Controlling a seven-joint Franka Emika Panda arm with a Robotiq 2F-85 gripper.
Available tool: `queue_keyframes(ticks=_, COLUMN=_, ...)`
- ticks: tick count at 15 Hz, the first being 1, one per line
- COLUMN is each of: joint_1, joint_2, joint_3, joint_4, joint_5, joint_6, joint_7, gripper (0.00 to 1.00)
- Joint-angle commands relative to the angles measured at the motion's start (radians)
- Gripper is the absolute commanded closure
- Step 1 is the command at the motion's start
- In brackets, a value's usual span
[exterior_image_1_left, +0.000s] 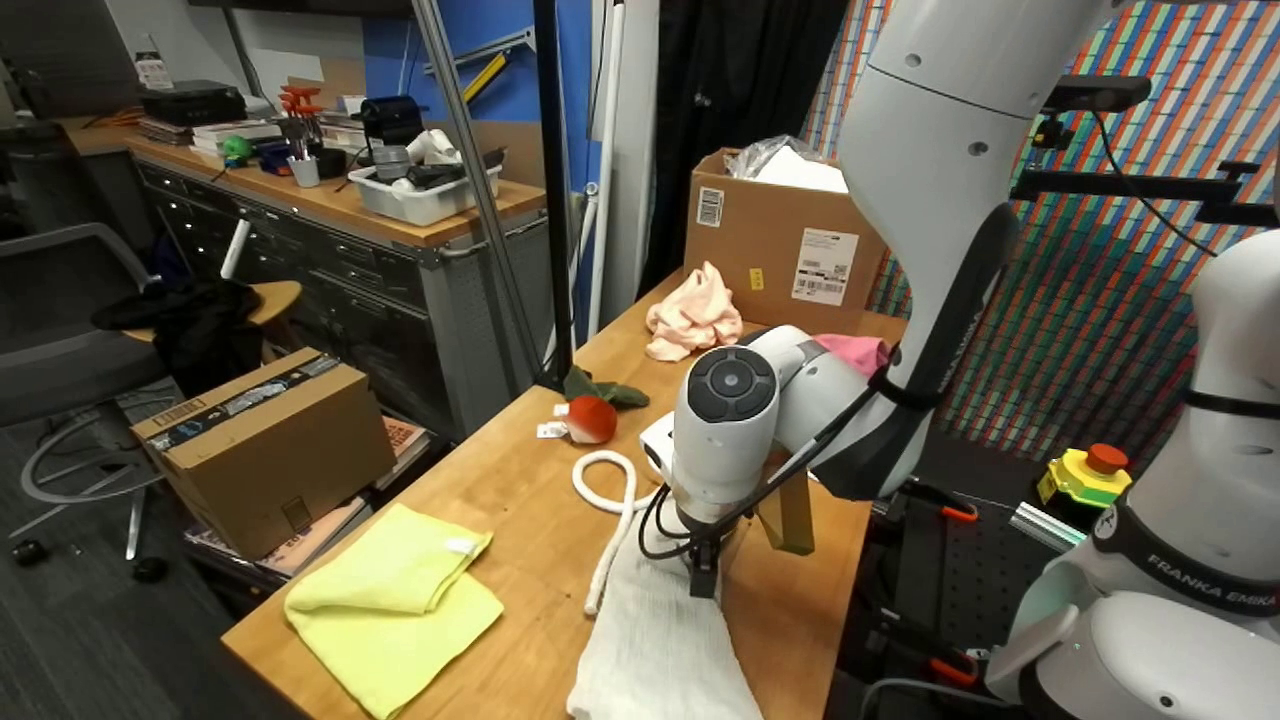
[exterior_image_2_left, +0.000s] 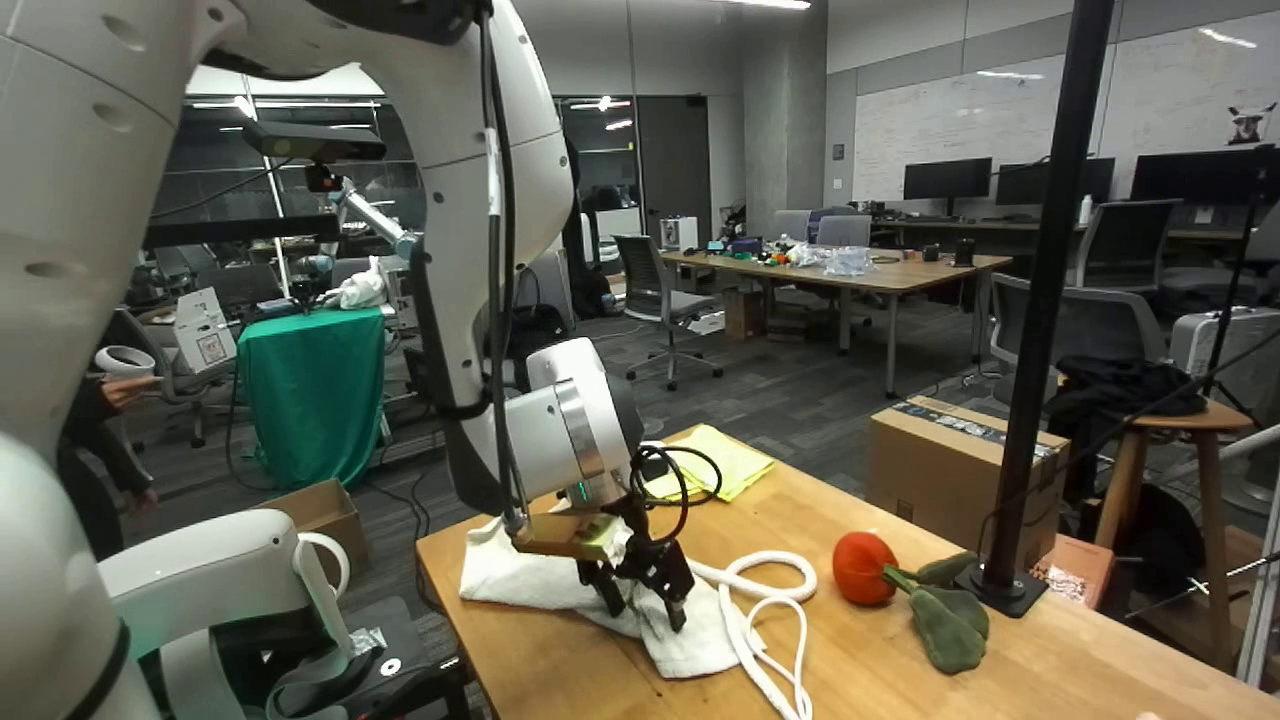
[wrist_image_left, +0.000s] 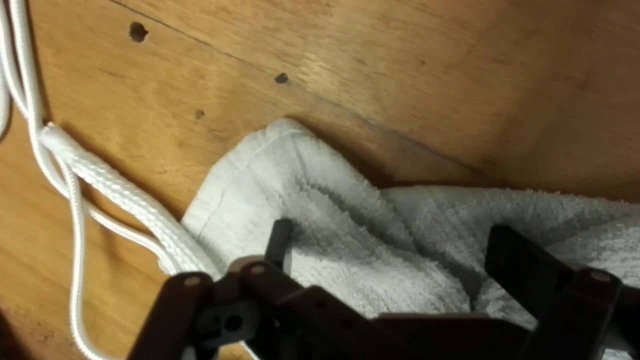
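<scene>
A white terry towel (wrist_image_left: 350, 270) lies bunched and folded on the wooden table, and it shows in both exterior views, (exterior_image_1_left: 660, 650) stretched toward the front of the table. My gripper (wrist_image_left: 391, 230) points down over it with its jaws wide apart. Folds of the towel run between the two fingers, but nothing is pinched. In an exterior view the fingertips (exterior_image_2_left: 677, 618) are at or just above the cloth; whether they touch it I cannot tell. A white rope (wrist_image_left: 120, 185) lies in loops beside the towel, one thick end reaching under the left finger's side in the wrist view.
A yellow cloth (exterior_image_1_left: 400, 600) lies across the table from the towel. Farther along are a red plush with green leaves (exterior_image_2_left: 865, 568), a peach cloth (exterior_image_1_left: 697, 315), a pink cloth (exterior_image_1_left: 855, 350) and a cardboard box (exterior_image_1_left: 750, 240). A black pole (exterior_image_2_left: 1045, 300) stands at the table's edge.
</scene>
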Motion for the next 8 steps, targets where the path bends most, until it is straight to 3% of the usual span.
queue_keyframes(ticks=1, joint_1=-0.008, joint_2=0.017, joint_3=0.008, joint_4=-0.005, joint_5=0.009, joint_6=0.016, joint_7=-0.008, gripper=0.00)
queue_keyframes(ticks=8, joint_1=-0.059, joint_2=-0.055, joint_3=0.116, joint_4=-0.147, joint_5=0.042, joint_6=0.064, joint_7=-0.138, gripper=0.00)
